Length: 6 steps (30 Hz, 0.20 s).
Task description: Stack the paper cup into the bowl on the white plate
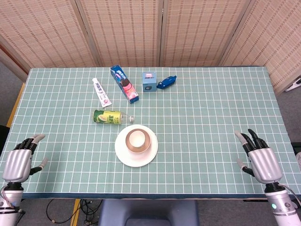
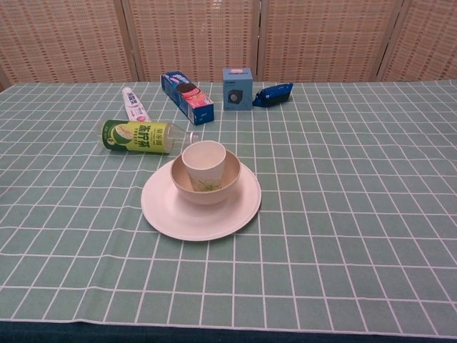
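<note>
Tablecloth (image 1: 211,108): sage green with a white grid. Plate (image 2: 171,214): white. Bowl (image 2: 225,187): beige. Paper cup (image 2: 204,163): cream-white. Bottle (image 2: 136,136): green label with yellow-white print. Tube (image 2: 133,103): white with a pink end. Carton (image 2: 187,96): blue with a pink end. Small box (image 2: 237,88): light blue. Packet (image 2: 273,93): dark blue. Both hands (image 1: 19,161) (image 1: 261,161): silver-grey, with black and grey fingers.

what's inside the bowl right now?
The paper cup stands upright inside the bowl, which sits on the white plate. Greenish specks show on the cup's lower outer side. The bowl's bottom under the cup is hidden.
</note>
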Available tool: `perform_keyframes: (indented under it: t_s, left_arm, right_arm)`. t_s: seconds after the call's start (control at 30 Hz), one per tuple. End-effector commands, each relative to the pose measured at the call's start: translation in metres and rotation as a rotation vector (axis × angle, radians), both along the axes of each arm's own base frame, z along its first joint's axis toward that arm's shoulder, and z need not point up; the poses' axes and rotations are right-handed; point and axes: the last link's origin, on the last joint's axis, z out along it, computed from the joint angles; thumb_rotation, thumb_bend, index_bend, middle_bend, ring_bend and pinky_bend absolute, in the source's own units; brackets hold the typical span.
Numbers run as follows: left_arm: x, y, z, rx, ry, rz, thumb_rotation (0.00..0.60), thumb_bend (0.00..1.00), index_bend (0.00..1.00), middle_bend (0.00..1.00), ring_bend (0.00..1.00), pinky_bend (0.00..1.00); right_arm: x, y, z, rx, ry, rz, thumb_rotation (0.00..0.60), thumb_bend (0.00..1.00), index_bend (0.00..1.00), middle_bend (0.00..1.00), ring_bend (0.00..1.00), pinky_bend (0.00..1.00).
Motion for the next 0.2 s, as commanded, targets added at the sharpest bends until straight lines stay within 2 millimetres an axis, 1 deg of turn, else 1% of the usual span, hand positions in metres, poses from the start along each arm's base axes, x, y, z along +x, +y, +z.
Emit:
perform_keyframes:
  t_s: [0.03, 0.2]
  left_arm:
    - [0.0038, -0.0035, -0.0018, 0.014, 0.002, -0.011, 0.600, 0.26, 0.18, 0.22, 0.24, 0.35]
    - [0.0075, -0.0072, -0.0045, 0.010, -0.001, -0.021, 0.600, 0.26, 0.18, 0.22, 0.24, 0.35]
  right_arm:
    - [-0.0010, 0.0082, -0.0001, -0.010, -0.006, 0.004, 0.600, 0.26, 0.08, 0.19, 0.06, 0.26]
    - [-0.0022, 0.0167, -0.0002, -0.015, -0.010, -0.004, 0.600, 0.26, 0.08, 0.19, 0.06, 0.26]
